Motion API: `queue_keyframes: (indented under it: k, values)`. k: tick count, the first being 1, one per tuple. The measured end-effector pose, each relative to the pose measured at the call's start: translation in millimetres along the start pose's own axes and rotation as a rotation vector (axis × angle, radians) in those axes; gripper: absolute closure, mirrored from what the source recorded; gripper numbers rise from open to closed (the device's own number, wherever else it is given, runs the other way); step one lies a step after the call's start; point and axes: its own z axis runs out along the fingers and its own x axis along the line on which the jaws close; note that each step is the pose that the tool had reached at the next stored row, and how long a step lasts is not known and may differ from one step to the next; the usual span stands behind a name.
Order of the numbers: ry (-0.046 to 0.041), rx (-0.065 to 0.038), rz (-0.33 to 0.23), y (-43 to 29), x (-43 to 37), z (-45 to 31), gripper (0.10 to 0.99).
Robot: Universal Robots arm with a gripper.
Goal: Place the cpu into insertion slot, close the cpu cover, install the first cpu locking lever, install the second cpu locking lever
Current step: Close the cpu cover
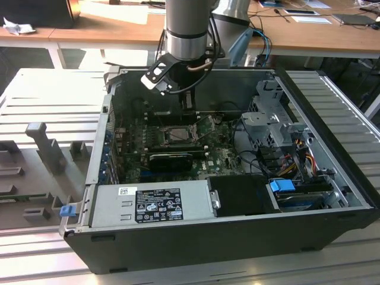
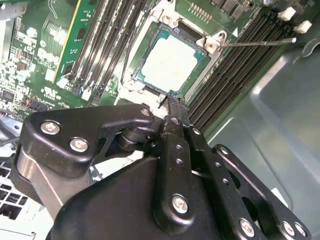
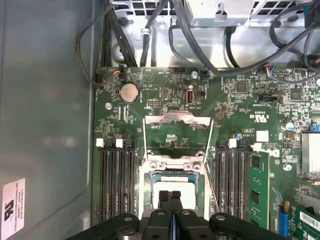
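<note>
cpu [image 2: 170, 62] sits in insertion slot [image 3: 146, 190], cpu cover [image 3: 176, 119] open — end effector [image 3: 172, 195] pinched closed, empty, above it — cover needs swinging down.

I can't read any of the print from here: a black-and-white label [image 1: 157, 205] on the power supply [image 1: 196, 205], a white sticker [image 3: 12, 210] on the case wall [image 3: 45, 100].

Tool [image 3: 170, 195] fingertips pressed together over cpu [image 3: 188, 194] seated in insertion slot [image 3: 148, 180]; cpu cover [image 3: 175, 119] flipped open.
</note>
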Motion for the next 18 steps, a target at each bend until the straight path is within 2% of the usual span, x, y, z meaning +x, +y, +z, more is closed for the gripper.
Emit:
queue_keyframes:
  k: [3, 6, 8, 18]
  values:
    - [-0.0001, 0.001, 0.000, 6.8, 0.0, -0.5, 0.980]
    - [-0.0002, 0.004, 0.000, 16.7, -0.2, -0.5, 0.980]
    - [0.0000, 0.008, 0.000, 27.3, -0.2, -0.3, 0.980]
    - [-0.0001, 0.009, 0.000, 51.2, -0.5, 0.9, 0.980]
